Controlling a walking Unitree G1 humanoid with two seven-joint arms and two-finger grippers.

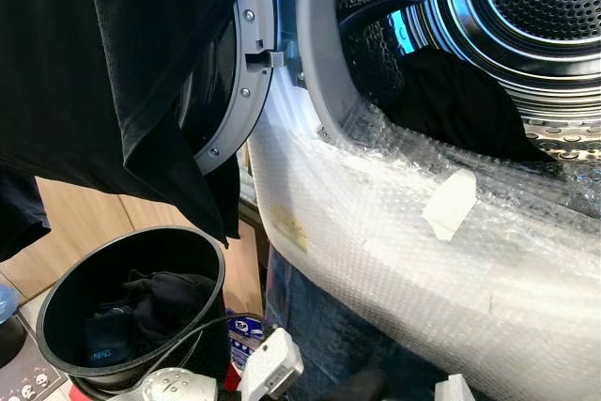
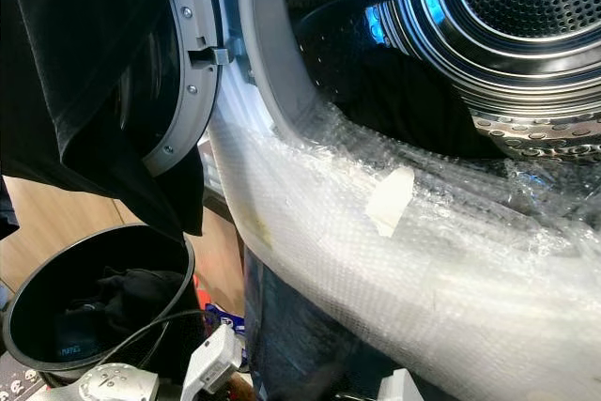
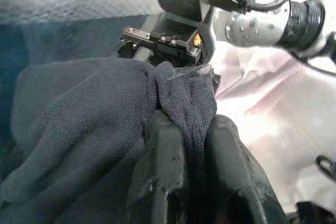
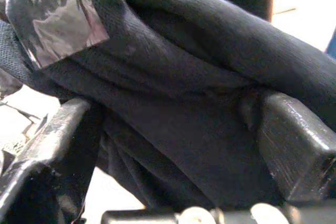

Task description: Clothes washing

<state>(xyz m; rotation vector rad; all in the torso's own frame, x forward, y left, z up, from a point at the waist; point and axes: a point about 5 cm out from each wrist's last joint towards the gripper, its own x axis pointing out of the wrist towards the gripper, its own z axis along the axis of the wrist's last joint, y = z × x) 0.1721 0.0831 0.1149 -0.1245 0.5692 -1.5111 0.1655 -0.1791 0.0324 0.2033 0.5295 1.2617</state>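
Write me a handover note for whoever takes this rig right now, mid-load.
Left tool: shut on a fold of the dark garment.
Right tool: fingers spread, same dark cloth bunched between them; grip unclear.
The garment hangs low in front of the washer.
Done: one dark item lies at the drum mouth.
Left: load the held garment, then the clothes in the black basket.

Bin [image 1: 56, 302] lies left of drum [image 1: 526, 7]; garment [image 1: 460, 105] inside drum.
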